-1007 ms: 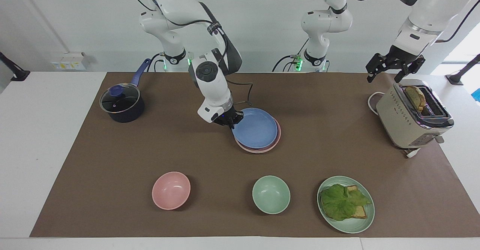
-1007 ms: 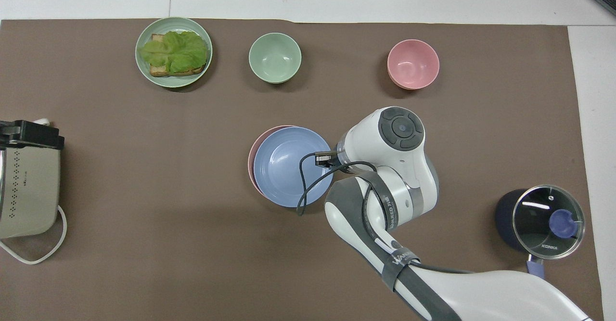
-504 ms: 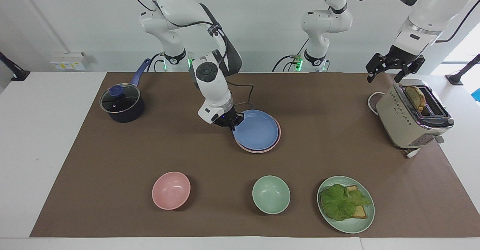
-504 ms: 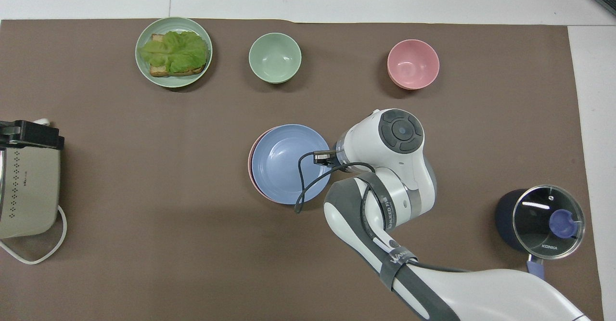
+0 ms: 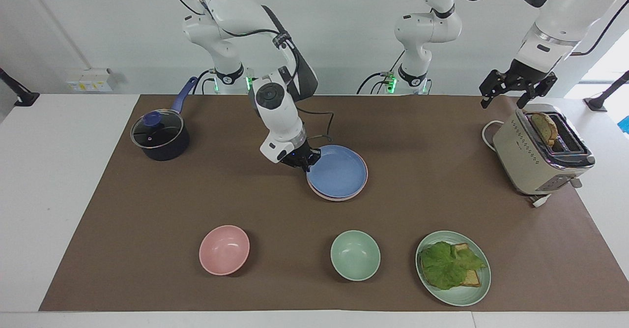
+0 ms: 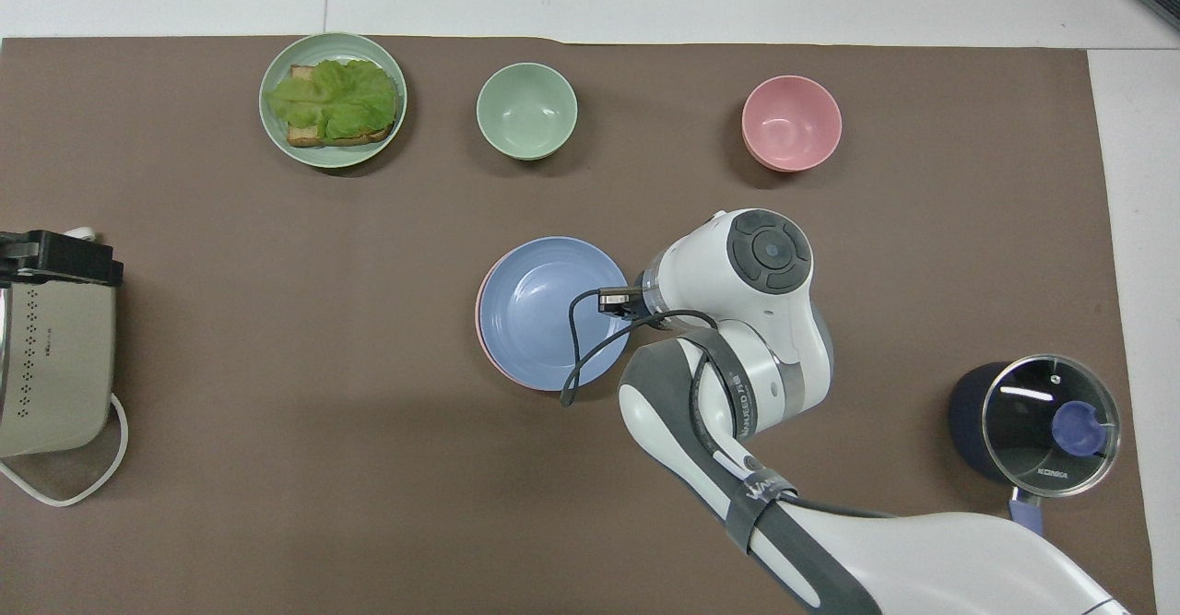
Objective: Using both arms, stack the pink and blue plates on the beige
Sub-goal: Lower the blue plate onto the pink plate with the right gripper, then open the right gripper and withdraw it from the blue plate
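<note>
The blue plate lies almost squarely on the pink plate in the middle of the brown mat; only a thin pink rim shows around it. The beige plate is hidden beneath them. My right gripper is shut on the blue plate's rim at the side toward the right arm's end; in the overhead view the wrist covers it. My left gripper hangs open over the toaster, holding nothing, and the left arm waits there.
A beige toaster with toast stands at the left arm's end, and a lidded dark pot at the right arm's end. Farther from the robots sit a pink bowl, a green bowl and a green plate with lettuce and toast.
The right gripper has brought the blue plate down and across, so it now covers the pink plate more squarely. The left arm has not moved.
</note>
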